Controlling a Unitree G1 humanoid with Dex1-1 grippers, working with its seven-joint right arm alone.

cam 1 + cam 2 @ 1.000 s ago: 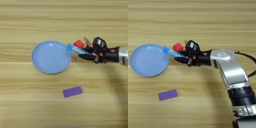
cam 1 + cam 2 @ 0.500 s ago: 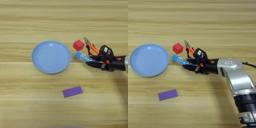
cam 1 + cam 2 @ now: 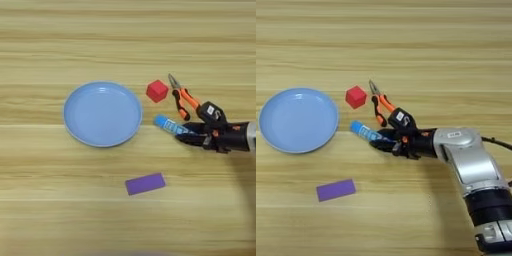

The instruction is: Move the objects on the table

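Blue tube [image 3: 367,132] is clamped in the jaws of the right gripper [image 3: 387,142] by its rear end; judged light, slick, slightly squashable; pliers [image 3: 381,104] lie just behind.

A light wood-grain table [image 3: 75,40] with horizontal plank stripes fills both views, evenly lit.

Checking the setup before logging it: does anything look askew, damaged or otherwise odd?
Nothing looks damaged or spilled. The blue tube sits slanted in the right gripper, beside the plate rather than on it. The pliers, red cube and purple block lie flat on the table.
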